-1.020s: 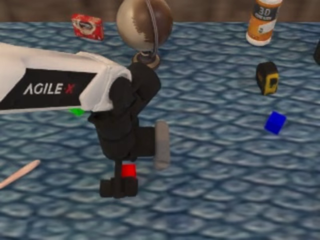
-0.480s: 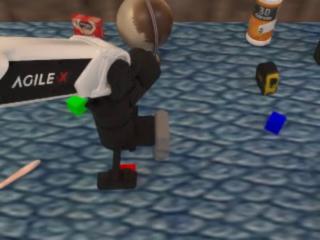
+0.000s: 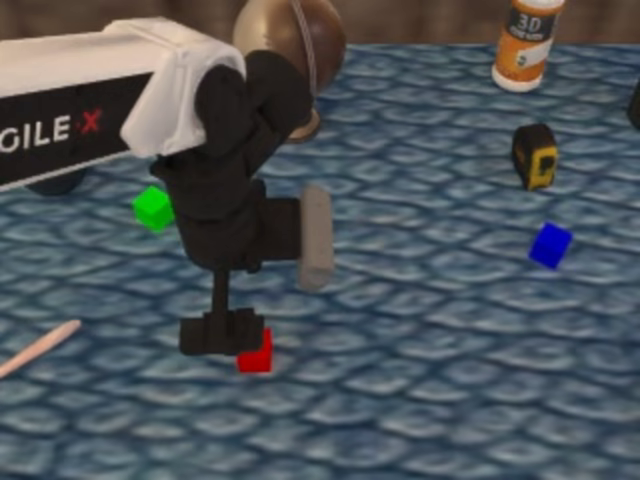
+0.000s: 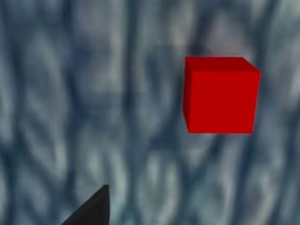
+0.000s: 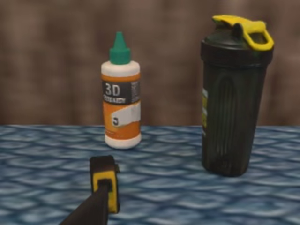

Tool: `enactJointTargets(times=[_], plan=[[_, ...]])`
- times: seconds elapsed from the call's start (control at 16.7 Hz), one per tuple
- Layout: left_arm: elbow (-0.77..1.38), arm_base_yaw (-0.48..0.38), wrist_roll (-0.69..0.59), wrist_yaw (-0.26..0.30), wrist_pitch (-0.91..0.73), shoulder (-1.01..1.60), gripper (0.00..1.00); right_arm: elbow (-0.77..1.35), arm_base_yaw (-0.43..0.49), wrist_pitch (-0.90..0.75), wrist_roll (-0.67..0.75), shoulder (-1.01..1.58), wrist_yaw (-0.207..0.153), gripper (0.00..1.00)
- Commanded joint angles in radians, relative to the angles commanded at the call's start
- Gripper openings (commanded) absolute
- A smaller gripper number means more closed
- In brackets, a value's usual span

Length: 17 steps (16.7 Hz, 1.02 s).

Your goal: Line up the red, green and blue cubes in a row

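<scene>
**Observer:** Where are the cubes, and what is the left arm doing?

**Me:** The red cube point(image 3: 256, 352) sits on the tabletop point(image 3: 450, 340) toward the near edge, left of centre; my left gripper point(image 3: 220, 333) hangs just beside it and a little above; in the left wrist view the cube lies free on the cloth with nothing around it, so the jaws hold nothing; how wide they stand I cannot tell. The green cube point(image 3: 153, 208) is farther back on the left; the blue cube point(image 3: 550, 245) is well apart on the right, near the tape measure point(image 3: 534, 155). My right arm is parked out of the top view.

**Observer:** How will they handle?

**Me:** I judge them light, stiff and smooth-faced; nothing fragile; I would close the jaws squarely on two opposite flat faces, low and centred, since a corner grip could let one twist or slip.
</scene>
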Motion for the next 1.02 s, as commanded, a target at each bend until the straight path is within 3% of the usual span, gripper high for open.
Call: enactJointTargets(times=[0.3,0.78,1.02], plan=[[0.069,0.034,-0.049,-0.002,-0.026,0.067,1.0,0.0,0.0,0.0,0.0,0.0,0.0,1.0],[0.595,0.293,-0.375,-0.013,-0.184,0.416,1.0,0.0,0.0,0.0,0.0,0.0,0.0,1.0],[0.745,0.389,-0.499,-0.017,-0.232,0.528,1.0,0.0,0.0,0.0,0.0,0.0,0.0,1.0]])
